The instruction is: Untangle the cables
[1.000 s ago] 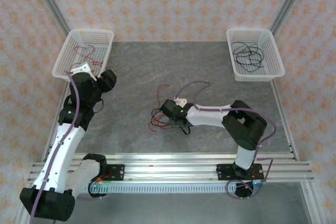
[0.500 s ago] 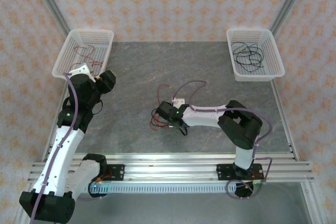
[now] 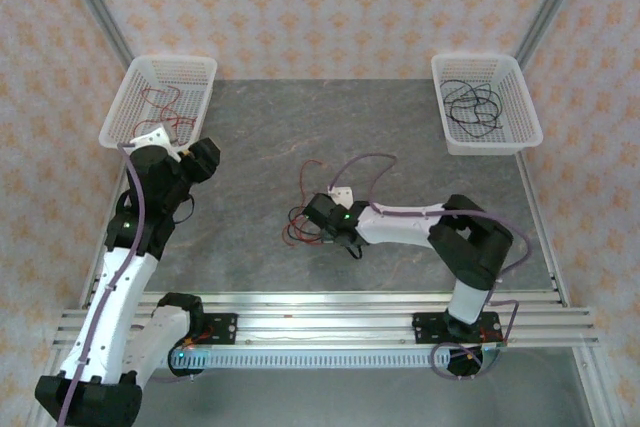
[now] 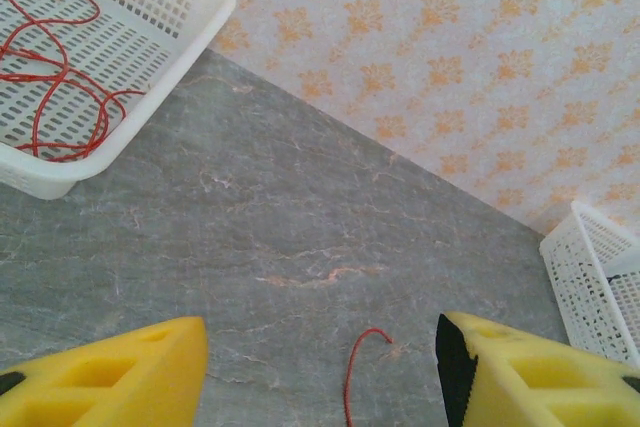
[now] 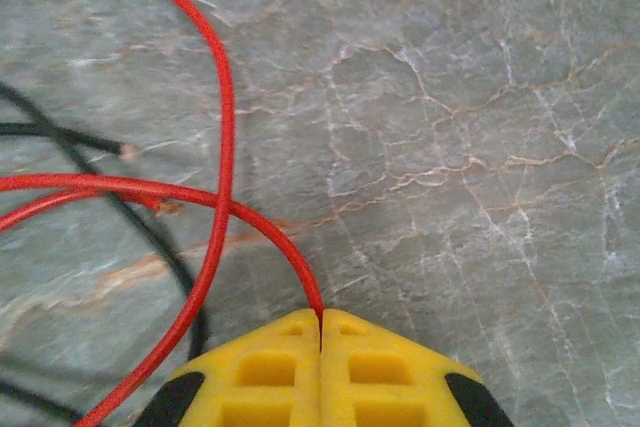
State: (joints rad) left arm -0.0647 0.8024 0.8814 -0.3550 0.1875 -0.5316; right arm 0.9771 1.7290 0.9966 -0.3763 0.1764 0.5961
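Observation:
A small tangle of red and black cables (image 3: 297, 225) lies on the grey table, left of centre. My right gripper (image 3: 310, 219) is down at the tangle's right edge. In the right wrist view its yellow fingers (image 5: 321, 322) are shut on a red cable (image 5: 222, 97), which curves out of the seam and crosses another red strand. A black cable (image 5: 150, 237) runs underneath. My left gripper (image 3: 207, 154) hovers near the left basket; in the left wrist view it (image 4: 320, 377) stands open, with nothing held. A loose red cable end (image 4: 355, 367) lies on the table far beyond it.
A white basket (image 3: 125, 112) at the back left holds red cables (image 4: 60, 77). Another white basket (image 3: 450, 137) at the back right holds black cables (image 3: 472, 105). An aluminium rail (image 3: 320, 312) runs along the near edge, and patterned walls close in the table.
My right gripper has shut on the red cable at the tangle and shifted slightly. The left arm has barely moved and stays open.

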